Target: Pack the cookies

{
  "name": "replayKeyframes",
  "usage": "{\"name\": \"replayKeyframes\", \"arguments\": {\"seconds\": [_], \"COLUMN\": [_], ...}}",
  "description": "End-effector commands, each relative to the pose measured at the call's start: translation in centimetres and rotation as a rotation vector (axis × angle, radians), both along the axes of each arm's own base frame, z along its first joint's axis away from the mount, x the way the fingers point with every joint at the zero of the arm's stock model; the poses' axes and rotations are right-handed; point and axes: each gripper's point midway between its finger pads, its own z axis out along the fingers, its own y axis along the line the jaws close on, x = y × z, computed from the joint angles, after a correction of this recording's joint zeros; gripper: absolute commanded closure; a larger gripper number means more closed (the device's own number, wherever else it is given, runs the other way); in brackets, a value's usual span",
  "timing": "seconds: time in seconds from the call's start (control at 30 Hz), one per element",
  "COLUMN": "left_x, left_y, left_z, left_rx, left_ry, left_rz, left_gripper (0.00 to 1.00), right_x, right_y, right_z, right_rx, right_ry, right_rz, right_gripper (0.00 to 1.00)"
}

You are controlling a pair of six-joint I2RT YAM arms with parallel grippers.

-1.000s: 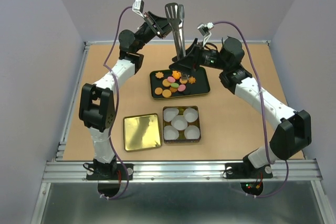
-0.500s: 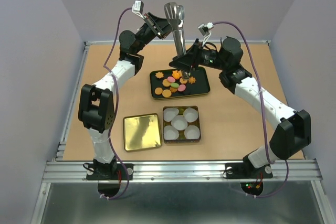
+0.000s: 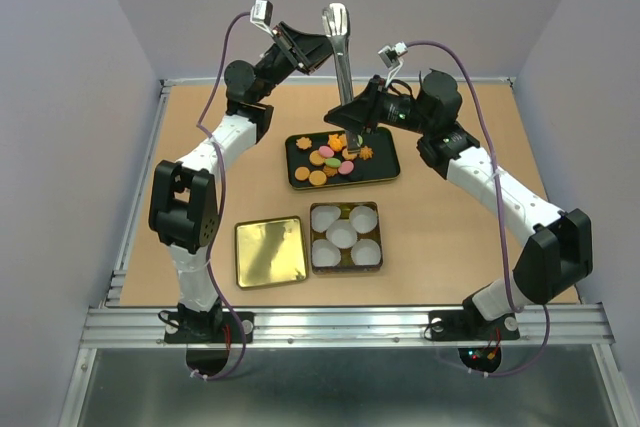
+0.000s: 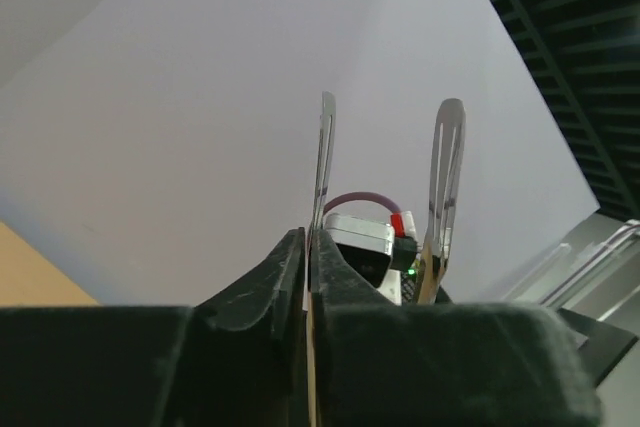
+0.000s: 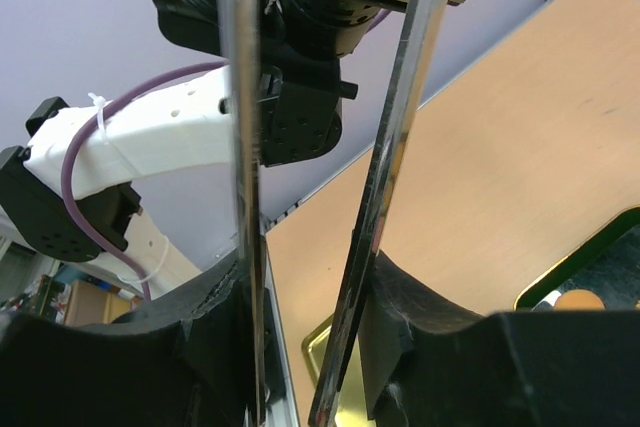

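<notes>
A pair of metal tongs (image 3: 340, 52) stands upright above the dark tray (image 3: 388, 173), which holds the orange, pink and green cookies (image 3: 328, 158). My left gripper (image 3: 318, 47) is high at the back. In the left wrist view its fingers (image 4: 270, 277) sit tight on one tong arm (image 4: 325, 167), while the other arm (image 4: 446, 177) stands free to the right. My right gripper (image 3: 354, 113) is lower on the tongs. Its fingers (image 5: 392, 292) press on the outsides of both tong arms (image 5: 246, 147). An orange cookie (image 5: 580, 299) shows at the right edge of that view.
A brown box (image 3: 345, 210) with white pleated paper cups sits nearer the bases than the tray. Its gold lid (image 3: 270, 251) lies flat to the box's left. A metal rail (image 3: 340, 325) runs along the table's near edge, and purple walls close in the back and sides.
The right gripper has closed in on the tongs, and the two tong heads, spread apart a second ago, now stand close together. The left gripper stays at the tongs' upper part.
</notes>
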Motion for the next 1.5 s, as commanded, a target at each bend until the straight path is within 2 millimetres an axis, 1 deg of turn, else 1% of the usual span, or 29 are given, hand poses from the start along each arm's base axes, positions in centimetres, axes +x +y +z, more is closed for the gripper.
{"name": "replayKeyframes", "arguments": {"seconds": [0.0, 0.03, 0.13, 0.27, 0.37, 0.43, 0.47, 0.53, 0.57, 0.7, 0.77, 0.8, 0.83, 0.93, 0.97, 1.03, 1.07, 1.1, 1.13, 1.17, 1.2, 1.23, 1.27, 1.3, 1.33, 1.37, 1.4, 1.43, 1.47], "left_x": [-2.0, -2.1, -2.2, -2.4, -2.5, -2.3, -2.1, -2.4, -2.4, -2.2, -2.1, -2.4, -2.0, -2.2, -2.2, -2.5, -2.5, -2.9, -3.0, -2.6, -2.8, -2.6, -2.3, -1.9, -1.5, -1.2, -0.3, -0.3, 0.6], "left_y": [0.1, 0.1, 0.1, 0.1, 0.9, 1.4, 2.0, 2.8, 3.6, 5.7, 6.8, 7.4, 8.5, 10.0, 10.2, 10.9, 11.1, 11.3, 11.5, 11.9, 12.1, 12.3, 12.5, 12.9, 13.0, 13.4, 13.7, 14.2, 15.2], "left_z": [1.8, 1.9, 1.7, 1.2, 1.3, 0.9, 0.9, 0.9, 0.7, 0.2, -0.4, -0.2, -0.6, -0.8, -1.5, -1.9, -3.0, -3.1, -3.7, -5.5, -5.8, -6.6, -8.1, -9.0, -10.2, -10.8, -13.1, -13.2, -15.1], "left_rx": [0.003, 0.005, 0.015, 0.038, 0.034, 0.036, 0.035, 0.022, 0.014, 0.006, 0.003, -0.003, -0.004, -0.004, 0.004, 0.015, 0.029, 0.044, 0.059, 0.091, 0.128, 0.155, 0.19, 0.23, 0.302, 0.345, 0.402, 0.455, 0.555], "left_ry": [-0.098, -0.101, -0.099, -0.093, -0.099, -0.087, -0.087, -0.09, -0.095, -0.087, -0.069, -0.084, -0.074, -0.079, -0.068, -0.067, -0.043, -0.058, -0.05, 0.004, -0.024, -0.01, 0.015, 0.071, 0.033, 0.039, 0.15, 0.137, 0.177], "left_rz": [-0.032, -0.037, -0.043, -0.048, -0.033, -0.023, -0.012, -0.019, -0.01, 0.016, 0.029, 0.036, 0.056, 0.073, 0.074, 0.088, 0.091, 0.103, 0.112, 0.121, 0.153, 0.172, 0.193, 0.212, 0.263, 0.293, 0.325, 0.371, 0.448], "left_gripper": [0.67, 0.59, 0.52, 0.49, 0.48, 0.47, 0.48, 0.47, 0.48, 0.47, 0.47, 0.47, 0.48, 0.47, 0.47, 0.48, 0.48, 0.48, 0.48, 0.48, 0.48, 0.48, 0.48, 0.48, 0.48, 0.49, 0.49, 0.49, 0.49], "right_x": [-0.7, -0.6, -0.1, 0.5, 0.9, 1.1, 1.5, 2.1, 2.8, 3.4, 3.7, 3.8, 3.8, 4.0, 4.2, 4.6, 5.0, 5.2, 5.4, 5.9, 5.6, 5.6, 5.5, 5.3, 5.2, 4.9, 4.5, 4.2, 3.8], "right_y": [-0.1, -0.1, -0.3, -0.4, -0.6, -0.7, -0.8, -1.0, -1.0, -1.0, -1.2, -1.2, -1.3, -1.3, -1.4, -1.5, -1.8, -2.1, -2.3, -2.8, -3.4, -3.9, -4.4, -5.5, -6.1, -6.6, -7.6, -8.0, -8.5], "right_z": [4.5, 4.5, 4.7, 5.2, 5.9, 6.3, 6.6, 6.9, 6.6, 7.0, 6.8, 6.6, 6.5, 5.6, 5.3, 4.3, 3.8, 2.5, 1.9, 1.0, -1.0, -1.7, -2.9, -4.5, -5.5, -6.6, -8.4, -9.3, -10.7], "right_rx": [0.065, 0.066, 0.072, 0.08, 0.09, 0.096, 0.101, 0.099, 0.089, 0.086, 0.083, 0.078, 0.075, 0.059, 0.052, 0.006, -0.018, -0.082, -0.117, -0.157, -0.229, -0.275, -0.314, -0.385, -0.424, -0.461, -0.526, -0.56, -0.595], "right_ry": [-0.148, -0.148, -0.15, -0.153, -0.164, -0.17, -0.17, -0.169, -0.152, -0.156, -0.15, -0.144, -0.143, -0.126, -0.119, -0.102, -0.094, -0.074, -0.062, -0.045, 0.012, 0.006, 0.03, 0.067, 0.091, 0.119, 0.172, 0.194, 0.226], "right_rz": [0.002, -0.004, -0.036, -0.073, -0.1, -0.117, -0.14, -0.173, -0.198, -0.219, -0.236, -0.241, -0.244, -0.252, -0.259, -0.278, -0.305, -0.319, -0.335, -0.371, -0.382, -0.397, -0.412, -0.446, -0.463, -0.476, -0.498, -0.503, -0.507], "right_gripper": [0.57, 0.57, 0.58, 0.6, 0.6, 0.6, 0.6, 0.6, 0.6, 0.6, 0.6, 0.6, 0.6, 0.6, 0.6, 0.6, 0.6, 0.6, 0.6, 0.6, 0.6, 0.6, 0.6, 0.6, 0.6, 0.6, 0.6, 0.6, 0.6]}}
